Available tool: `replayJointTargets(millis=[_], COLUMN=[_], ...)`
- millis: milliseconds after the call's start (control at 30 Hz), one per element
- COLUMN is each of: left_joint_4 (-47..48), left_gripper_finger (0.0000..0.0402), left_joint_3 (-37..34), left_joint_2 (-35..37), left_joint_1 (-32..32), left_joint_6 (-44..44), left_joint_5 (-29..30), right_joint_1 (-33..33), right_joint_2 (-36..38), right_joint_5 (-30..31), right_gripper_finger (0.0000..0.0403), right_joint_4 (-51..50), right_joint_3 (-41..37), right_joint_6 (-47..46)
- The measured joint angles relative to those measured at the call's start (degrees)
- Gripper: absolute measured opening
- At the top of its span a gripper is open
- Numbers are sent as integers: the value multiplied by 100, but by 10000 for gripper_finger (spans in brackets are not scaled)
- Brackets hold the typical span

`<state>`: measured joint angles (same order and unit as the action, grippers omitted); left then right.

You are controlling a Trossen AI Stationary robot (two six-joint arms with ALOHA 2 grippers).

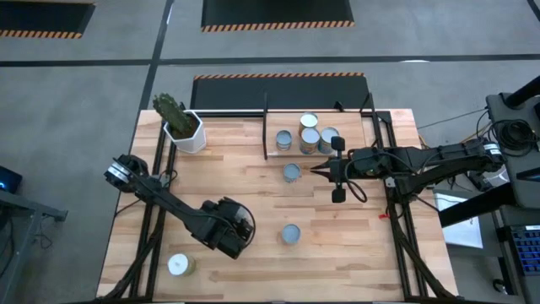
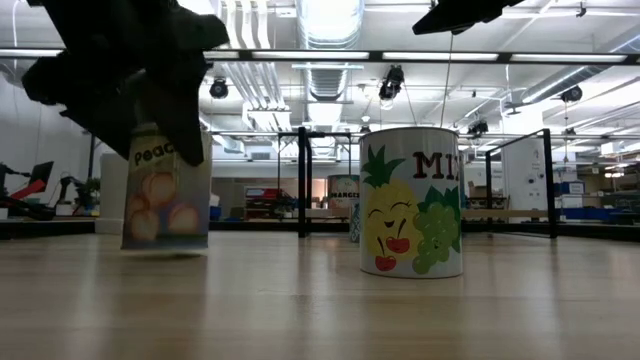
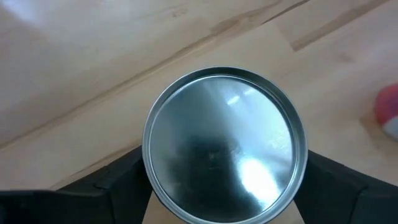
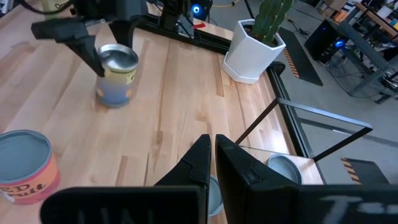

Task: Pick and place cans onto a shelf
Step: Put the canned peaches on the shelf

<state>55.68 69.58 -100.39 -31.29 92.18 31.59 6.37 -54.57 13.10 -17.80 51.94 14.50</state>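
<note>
Four silver-topped round tins (image 1: 308,135) sit on the low light-wood shelf (image 1: 354,127) at the wooden bench's (image 1: 253,177) far edge, seen from above. Level view: the left gripper (image 2: 165,110) holds a peach-labelled can (image 2: 166,205) just off the bench. Left wrist view: its fingers (image 3: 109,186) pinch that can. Right wrist view: the right gripper (image 4: 211,163) shows fingers pressed together.

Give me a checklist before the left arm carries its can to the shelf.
1. Left gripper closed on can: ok, a finger on each side.
2. Can upright: ok.
3. Can clear of table: cannot tell.
4. Shelf has bare board: ok, at its right end.
5. Way to shelf open: not ok; right gripper hangs before it, a loose can beside it.
6. Right gripper empty: ok, shut.
</note>
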Motion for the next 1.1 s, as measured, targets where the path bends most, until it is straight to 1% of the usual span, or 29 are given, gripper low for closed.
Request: replayJointTargets(millis=[267, 433, 633, 967, 1100], left_joint_4=[-109, -507, -487, -490, -489], left_gripper_finger=[299, 299, 300, 336, 341], left_joint_3=[2, 4, 4, 4, 4], left_joint_2=[333, 205, 106, -106, -106], left_joint_1=[56, 114, 131, 133, 135], left_joint_6=[-31, -392, -446, -631, -731], left_joint_5=[51, 87, 186, 195, 195], right_joint_1=[0, 0, 0, 0, 0], right_joint_2=[0, 0, 0, 0, 0], right_joint_5=[0, 1, 2, 0, 0], right_gripper_finger=[12, 12, 12, 12, 12], right_joint_4=[-6, -41, -44, -44, -44], right_joint_3=[0, 0, 0, 0, 0], right_joint_6=[-18, -47, -44, -50, -52])
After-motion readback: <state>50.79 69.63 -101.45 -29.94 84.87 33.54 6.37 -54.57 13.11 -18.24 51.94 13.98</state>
